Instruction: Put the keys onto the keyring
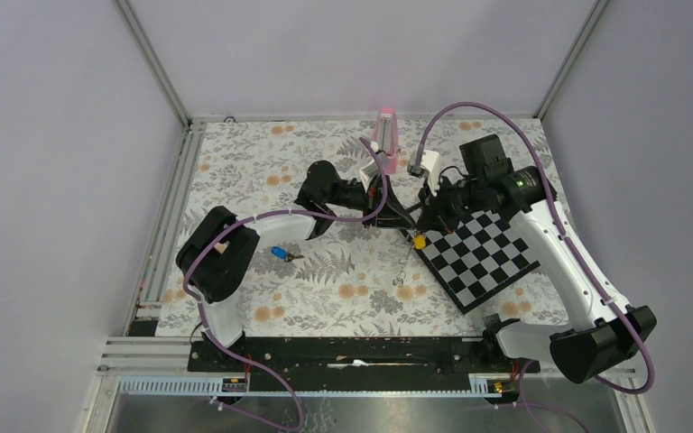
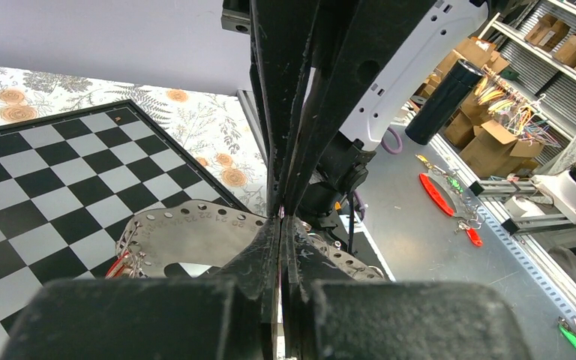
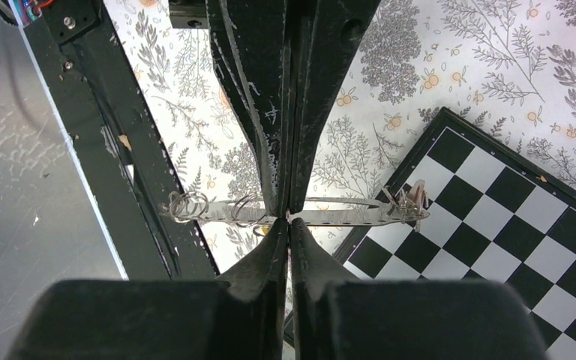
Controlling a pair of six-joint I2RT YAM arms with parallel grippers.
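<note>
Left gripper (image 2: 281, 217) and right gripper (image 3: 289, 219) are both pinched shut on the keyring (image 2: 187, 229), holding its grey strap between them near the chessboard (image 1: 483, 257) corner. Only the yellow key looks threaded so far. The yellow key (image 1: 420, 242) hangs just below, and the blue key (image 1: 279, 253) is well left on the tabletop (image 1: 325, 298). Next, one gripper probably has to let go and fetch a key.

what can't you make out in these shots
Left wrist view: the left gripper, shut on the keyring strap, hides the strap's middle.
Right wrist view: the strap shows edge-on in the shut right gripper; its silver rings overlap, so their count is unclear.
Top view: the yellow key is too small to tell which ring it hangs on.
</note>
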